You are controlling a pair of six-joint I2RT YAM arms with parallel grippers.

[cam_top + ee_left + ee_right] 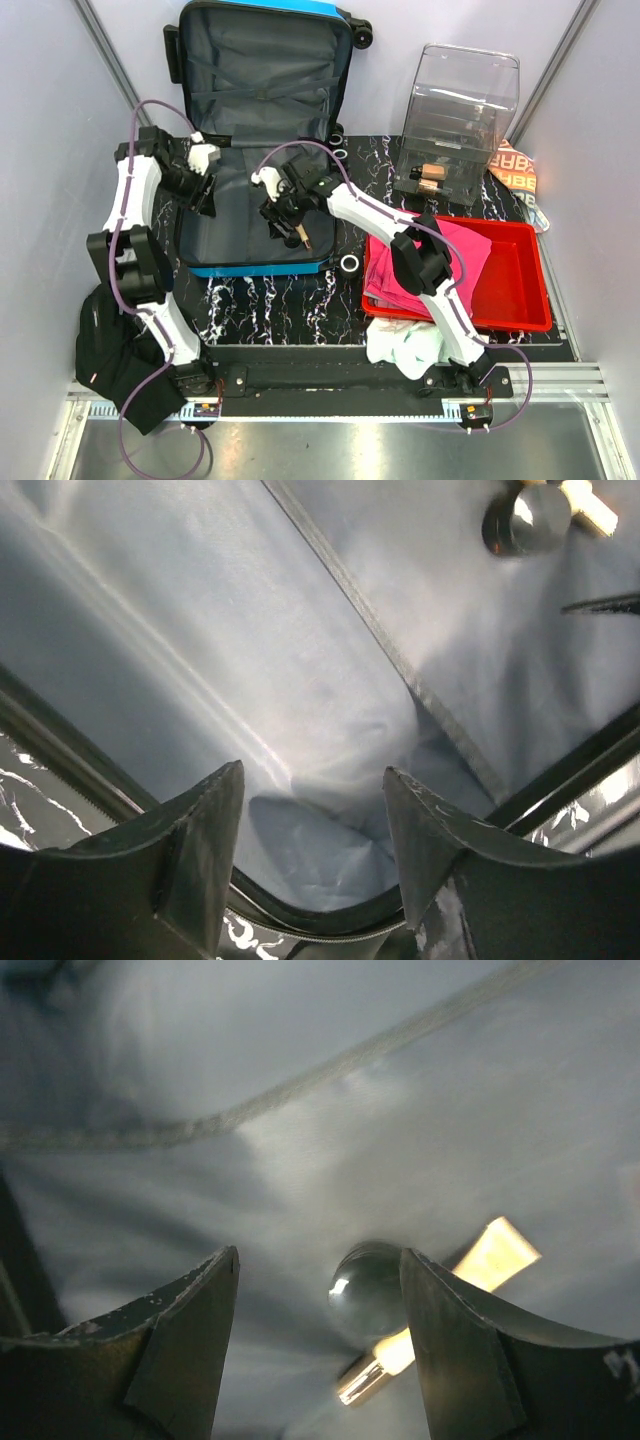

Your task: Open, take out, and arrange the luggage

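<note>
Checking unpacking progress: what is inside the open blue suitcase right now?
The luggage shows grey lining and, in its lower half, a dark round piece with a pale stick. The left arm and right arm hide part of that half.

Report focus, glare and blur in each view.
Top view: sharp, evenly lit, with reflections on the clear box. Left wrist: lining soft, fingers crisper. Right wrist: blurry throughout; the pale stick is blown out, a highlight on the dark round cap.

Bright blue luggage (262, 270) with dark grey lining (260, 100), red tray (517, 275), black white-veined tabletop (280, 305), pink cloth (466, 255)
</note>
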